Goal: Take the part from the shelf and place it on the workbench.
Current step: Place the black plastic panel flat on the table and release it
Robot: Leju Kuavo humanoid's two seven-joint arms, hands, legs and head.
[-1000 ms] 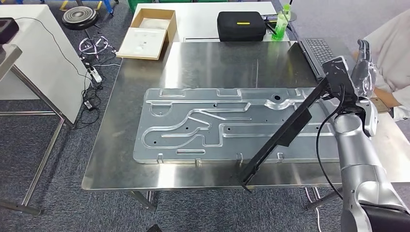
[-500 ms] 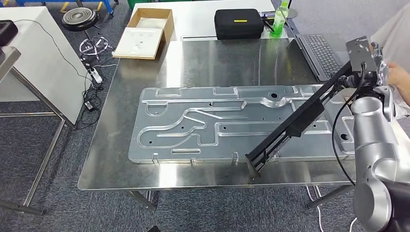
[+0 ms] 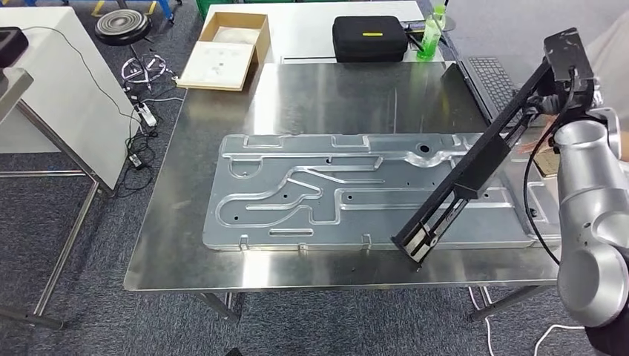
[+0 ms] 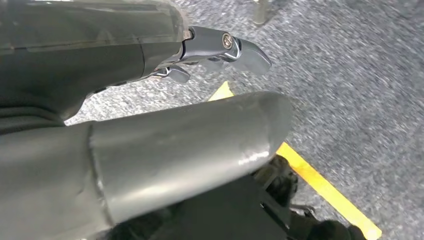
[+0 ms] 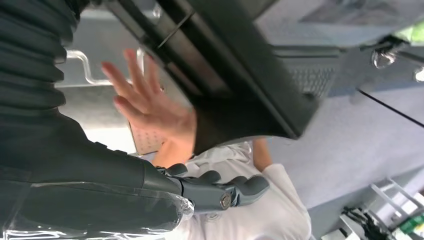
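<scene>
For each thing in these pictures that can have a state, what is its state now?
Black rail part: tilted, upper end at the right hand, lower end near the workbench's front edge.
Right hand: holds the part.
Left hand: hangs over the carpet, holds nothing.
Metal panel: lies flat on the workbench.
Cardboard box: open.
Black case: closed.

Matt black part (image 3: 475, 159) above glossy brushed-steel workbench (image 3: 334, 93).

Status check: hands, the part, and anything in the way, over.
Right hand holds long black part, tilted, low end near workbench front edge. Left hand empty, hanging over floor. Person's hand close beside part.
</scene>
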